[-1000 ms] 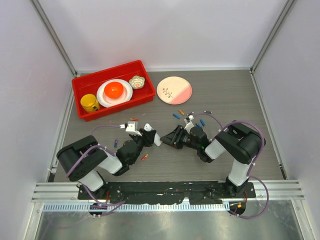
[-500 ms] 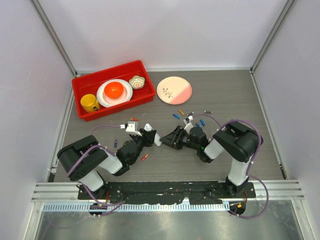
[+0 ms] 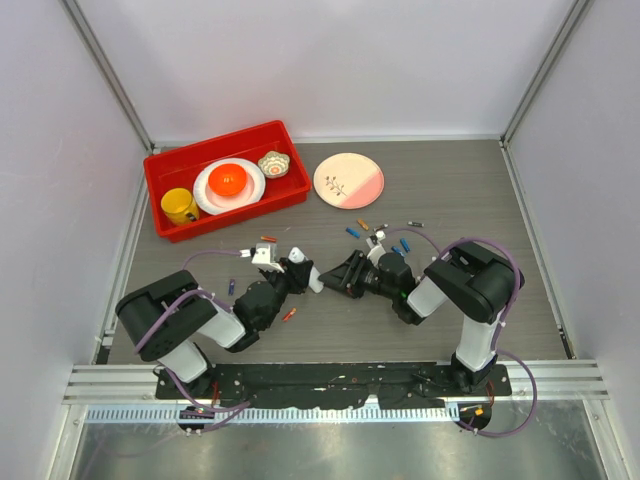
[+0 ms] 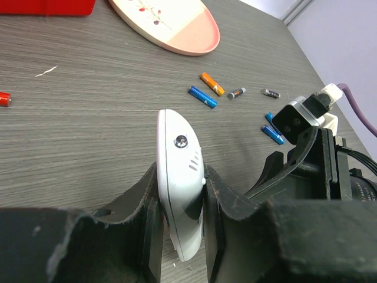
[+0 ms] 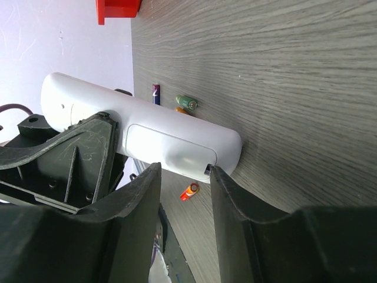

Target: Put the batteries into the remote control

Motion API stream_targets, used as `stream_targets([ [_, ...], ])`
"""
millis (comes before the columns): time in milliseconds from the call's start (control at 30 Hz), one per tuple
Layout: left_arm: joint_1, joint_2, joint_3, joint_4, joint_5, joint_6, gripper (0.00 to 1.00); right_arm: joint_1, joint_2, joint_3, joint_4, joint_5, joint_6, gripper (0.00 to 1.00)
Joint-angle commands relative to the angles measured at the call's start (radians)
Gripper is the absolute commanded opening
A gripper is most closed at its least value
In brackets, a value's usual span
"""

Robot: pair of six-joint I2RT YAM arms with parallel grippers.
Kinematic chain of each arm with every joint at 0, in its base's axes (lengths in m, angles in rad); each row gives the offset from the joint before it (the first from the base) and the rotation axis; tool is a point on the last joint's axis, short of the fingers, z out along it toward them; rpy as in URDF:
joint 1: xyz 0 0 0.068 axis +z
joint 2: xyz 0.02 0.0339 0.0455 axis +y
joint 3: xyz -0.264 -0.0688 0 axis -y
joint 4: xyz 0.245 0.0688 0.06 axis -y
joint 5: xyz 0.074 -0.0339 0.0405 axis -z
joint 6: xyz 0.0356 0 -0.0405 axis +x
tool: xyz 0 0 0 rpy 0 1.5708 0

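Fingers (image 4: pixel 219 197) of the left gripper (image 4: pixel 181 177) are clamped on the remote control (image 4: pixel 178 154), seemingly held edgewise so its cover (image 5: pixel 168 146) is offered to the right gripper's (image 5: pixel 183 170) spread fingers (image 5: pixel 135 203).

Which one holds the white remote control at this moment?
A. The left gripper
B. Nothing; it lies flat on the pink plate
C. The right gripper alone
A: in the left wrist view the remote control sits clamped between the two fingers of the left gripper, above the table.

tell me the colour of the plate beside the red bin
The plate is half pink, half cream, with a small sprig; clearest in the left wrist view.
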State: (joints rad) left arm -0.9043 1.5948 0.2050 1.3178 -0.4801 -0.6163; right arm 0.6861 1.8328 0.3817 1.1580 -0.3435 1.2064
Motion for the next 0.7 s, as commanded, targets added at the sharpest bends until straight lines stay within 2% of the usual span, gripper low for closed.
stream_targets([
  [0,-0.01,0.011,-0.003,0.077,-0.029,0.018,0.0,0.009,0.006,0.025,0.054,-0.009,-0.001,0.44],
  [233,-0.013,0.008,-0.003,0.078,-0.034,0.018,0.0,0.009,0.006,0.022,0.052,-0.008,0.002,0.44],
  [433,-0.016,0.004,-0.007,0.078,-0.043,0.023,0.0,0.009,-0.006,-0.003,0.039,0.008,-0.002,0.5],
  [667,-0.019,-0.001,-0.007,0.078,-0.046,0.021,0.0,0.009,-0.01,-0.001,0.035,0.006,-0.002,0.51],
])
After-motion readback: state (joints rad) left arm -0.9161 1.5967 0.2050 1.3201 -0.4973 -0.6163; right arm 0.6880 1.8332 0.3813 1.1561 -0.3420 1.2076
